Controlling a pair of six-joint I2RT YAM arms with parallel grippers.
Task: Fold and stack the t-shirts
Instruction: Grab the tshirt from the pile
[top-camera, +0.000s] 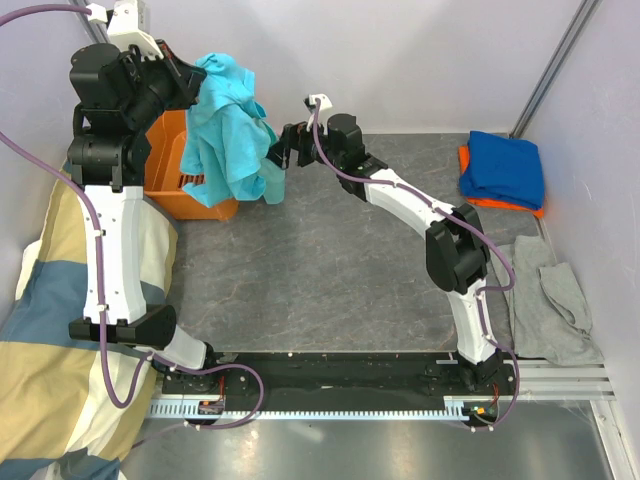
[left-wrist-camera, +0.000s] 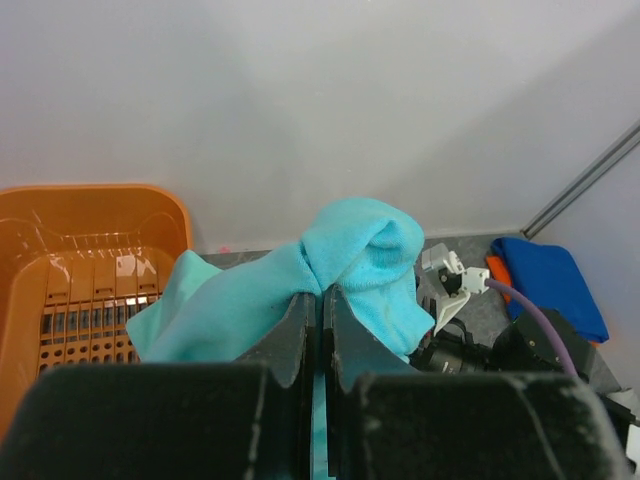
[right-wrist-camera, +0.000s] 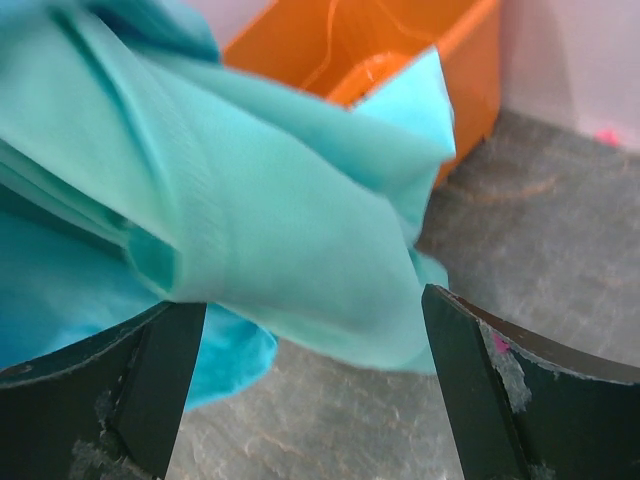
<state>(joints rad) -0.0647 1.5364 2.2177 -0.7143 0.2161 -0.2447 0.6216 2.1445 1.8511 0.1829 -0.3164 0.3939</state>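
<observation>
Grey tabletop (top-camera: 330, 280) below; left gripper (left-wrist-camera: 322, 298) clamped tight on turquoise t-shirt (top-camera: 228, 130), hanging bunched; right gripper (top-camera: 281, 150) wide apart, cloth fold between its jaws, ungripped; step looks like spreading; next, close on that fold

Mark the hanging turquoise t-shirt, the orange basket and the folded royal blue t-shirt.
turquoise t-shirt (top-camera: 232, 140), top view, its hanging middle.
orange basket (left-wrist-camera: 80, 215), left wrist view, inner back wall.
royal blue t-shirt (top-camera: 503, 165), top view, folded top face.
</observation>
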